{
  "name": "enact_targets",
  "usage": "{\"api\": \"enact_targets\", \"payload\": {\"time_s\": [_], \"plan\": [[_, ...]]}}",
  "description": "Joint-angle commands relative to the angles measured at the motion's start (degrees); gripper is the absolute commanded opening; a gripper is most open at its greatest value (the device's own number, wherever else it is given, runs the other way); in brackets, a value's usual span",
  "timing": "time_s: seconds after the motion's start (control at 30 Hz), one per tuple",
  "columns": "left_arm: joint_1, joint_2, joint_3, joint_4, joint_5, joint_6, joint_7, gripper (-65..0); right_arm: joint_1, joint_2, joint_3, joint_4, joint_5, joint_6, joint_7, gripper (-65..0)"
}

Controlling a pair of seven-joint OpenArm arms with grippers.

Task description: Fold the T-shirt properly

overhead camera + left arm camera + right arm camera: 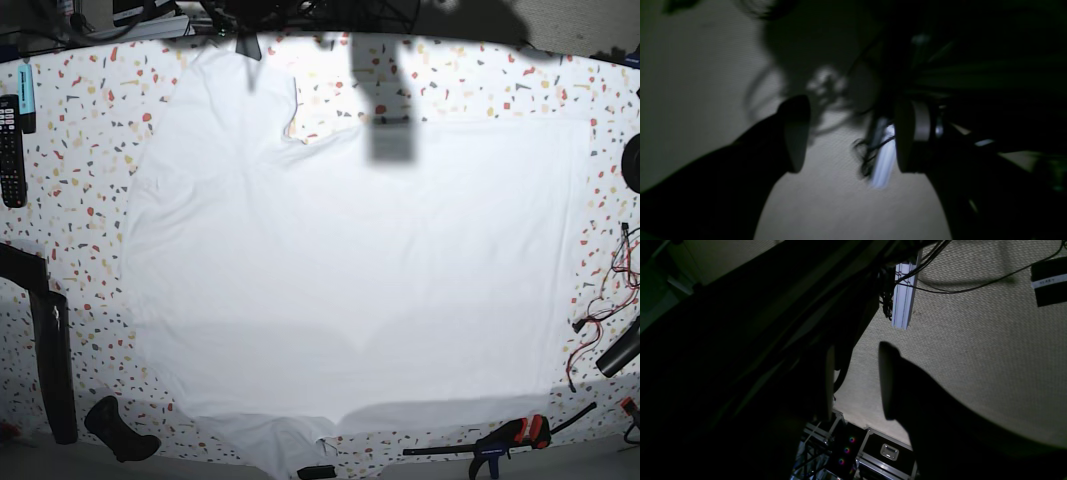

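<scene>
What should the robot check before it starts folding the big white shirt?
1. T-shirt spread flat on the table: ok.
2. Left end effector open, empty: ok.
3. Right end effector open, empty: ok.
4. Remote and clamp off the cloth: ok.
5. End effectors aimed at the shirt: not ok, both wrist views show carpet instead.

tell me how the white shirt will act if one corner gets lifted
The T-shirt looks thin and soft, so it would probably droop and trail rather than hold its shape. Spread wide over the table, its lying part would likely drag and wrinkle.
</scene>
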State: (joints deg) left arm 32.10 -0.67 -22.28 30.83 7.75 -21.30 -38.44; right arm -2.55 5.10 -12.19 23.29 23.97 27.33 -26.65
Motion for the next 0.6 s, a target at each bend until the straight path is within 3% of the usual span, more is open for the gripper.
{"api": "enact_targets", "payload": {"time_s": [0.0,0.07,0.13,0.3,0.57], "plan": [[2.23,-0.52,-0.07,1.18,-0.24,-0.57,-3.43,-26.7,2.05,0.15,0.11,1.07,0.28,0.72,-0.22,-42.5],[3.89,-0.94,-0.07,2.91,-0.24,-0.57,-9.64,-26.7,2.05,0.15,0.11,1.07,0.28,0.72,-0.24,-42.5],[4.59,-1.33,-0.07,3.3,-0.11,0.04,-11.43,-26.7,2.05,0.15,0.11,1.07,0.28,0.72,-0.28,-42.5],[4.37,-2.93,-0.07,3.3,2.73,5.64,-3.89,-26.7,2.05,0.15,0.11,1.07,0.26,0.72,-0.31,-42.5],[3.45,-3.93,-0.07,4.26,2.71,6.27,9.11,-26.7,2.05,0.15,0.11,1.07,0.28,0.72,-0.31,-42.5]]}}
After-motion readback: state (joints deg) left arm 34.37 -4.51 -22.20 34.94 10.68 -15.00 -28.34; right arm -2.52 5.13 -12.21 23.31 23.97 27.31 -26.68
